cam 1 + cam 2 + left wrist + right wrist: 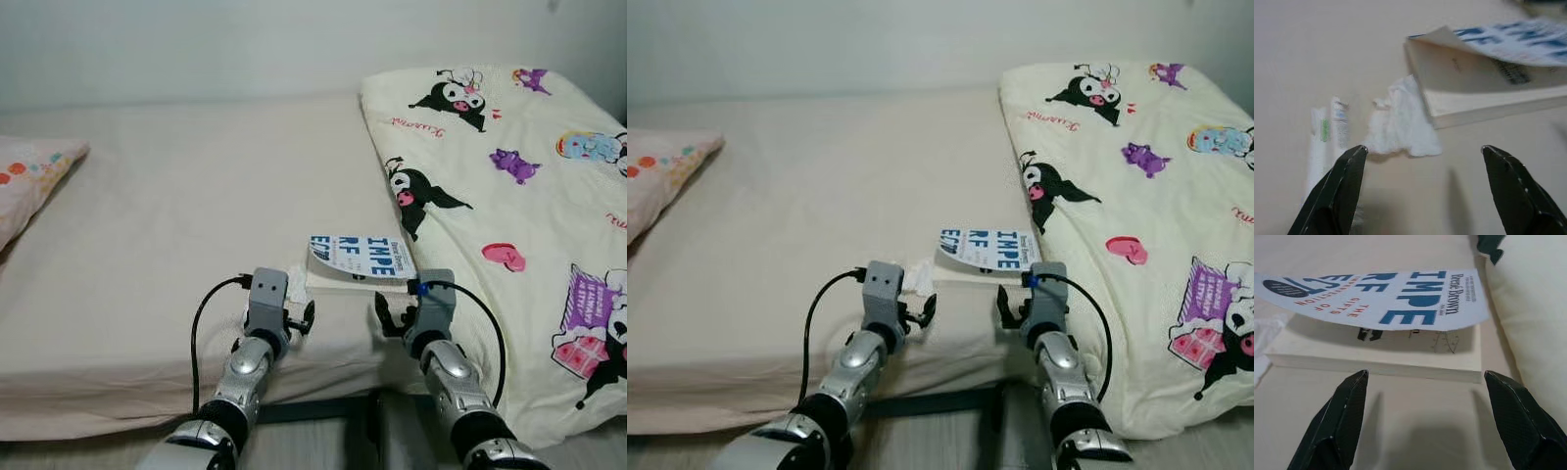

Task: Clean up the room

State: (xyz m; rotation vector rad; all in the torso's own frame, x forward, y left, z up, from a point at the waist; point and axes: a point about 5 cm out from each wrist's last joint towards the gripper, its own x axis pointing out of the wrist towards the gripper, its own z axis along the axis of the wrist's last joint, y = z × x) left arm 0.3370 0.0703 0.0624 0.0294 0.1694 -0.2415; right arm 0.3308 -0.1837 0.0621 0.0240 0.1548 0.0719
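I had both arms reaching over the bed (176,215) edge — left gripper (299,320) fingers apart, lined up on the crumpled tissue (1400,125) beside the book (1386,328); right gripper (384,315) also spread, facing the book's near edge. Step in hand, I judged: approach before pickup. Next move needed a short advance, then closing on the tissue.

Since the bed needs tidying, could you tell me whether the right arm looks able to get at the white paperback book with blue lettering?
Probably yes: the right gripper faces the white paperback book with open jaws and bare cream sheet between them.
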